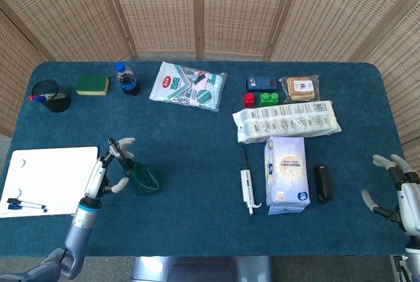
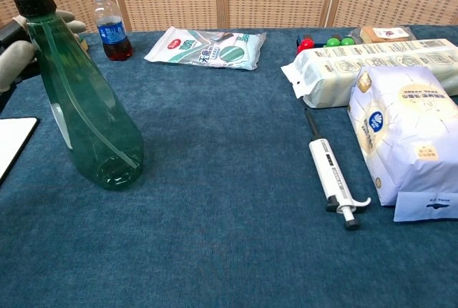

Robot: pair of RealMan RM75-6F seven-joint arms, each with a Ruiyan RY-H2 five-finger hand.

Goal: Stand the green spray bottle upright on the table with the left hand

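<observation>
- Left hand: fingers spread, holding nothing, just left of the green spray bottle; contact at the neck unclear.
- Right hand: loosely spread and empty at the table's right edge.
- Bottle: upright on its base at the front left, beside the whiteboard.
- Risk: a fingertip catching the black nozzle during withdrawal, tipping the tall, narrow-topped bottle back over.
- Largest to smallest: one whiteboard, one long white packet, one wipes pack, one white bag, one spray bottle.
- Then one pipette, one sponge, one pen cup, one cola bottle, one black case.
- Two small blocks: one red, one green.
</observation>
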